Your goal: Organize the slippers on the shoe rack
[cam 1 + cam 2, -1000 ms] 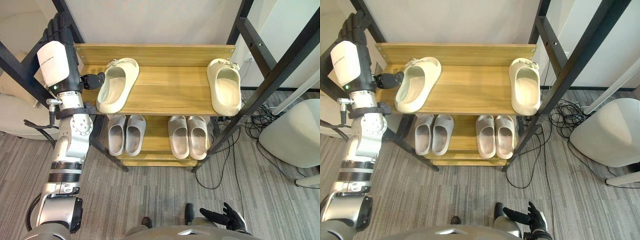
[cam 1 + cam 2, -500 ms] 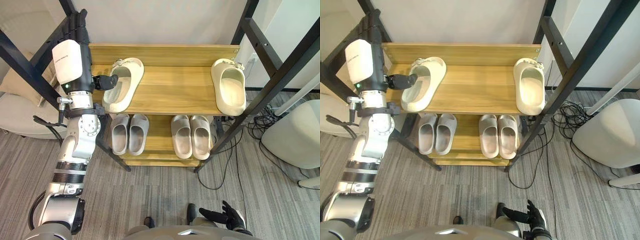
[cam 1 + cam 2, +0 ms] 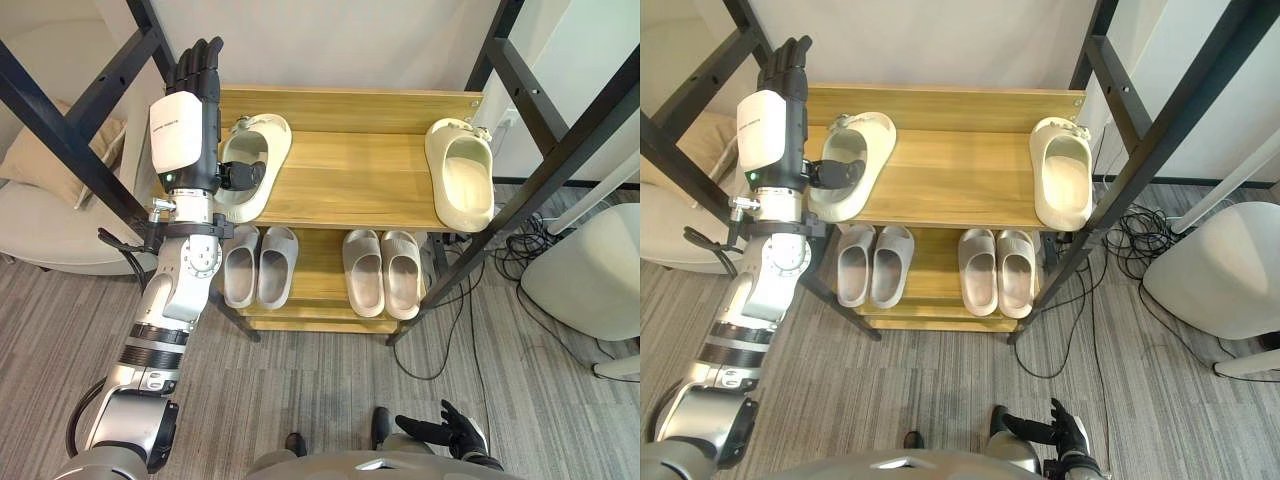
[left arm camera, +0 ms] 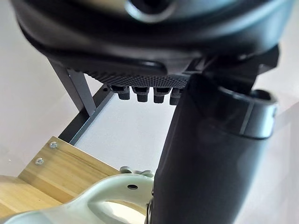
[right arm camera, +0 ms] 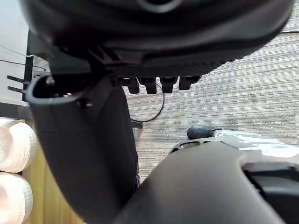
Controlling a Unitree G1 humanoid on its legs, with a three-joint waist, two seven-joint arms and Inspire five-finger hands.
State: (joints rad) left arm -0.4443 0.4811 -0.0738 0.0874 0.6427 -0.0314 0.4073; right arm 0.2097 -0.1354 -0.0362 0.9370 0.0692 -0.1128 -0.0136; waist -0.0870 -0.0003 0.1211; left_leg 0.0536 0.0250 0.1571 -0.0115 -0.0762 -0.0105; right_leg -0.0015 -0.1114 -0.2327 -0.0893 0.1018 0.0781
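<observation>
Left hand [image 3: 186, 130] moved onto left slipper [image 3: 264, 143]: thumb inside, fingers straight, so I can slide it; right hand [image 3: 448, 432] open.

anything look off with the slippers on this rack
Yes: on the top shelf the cream pair is split. The left slipper sits tilted at the left end, the thumb of the left hand inside it; the right slipper lies straight at the far right. Both grey pairs on the lower shelf sit neatly together.
</observation>
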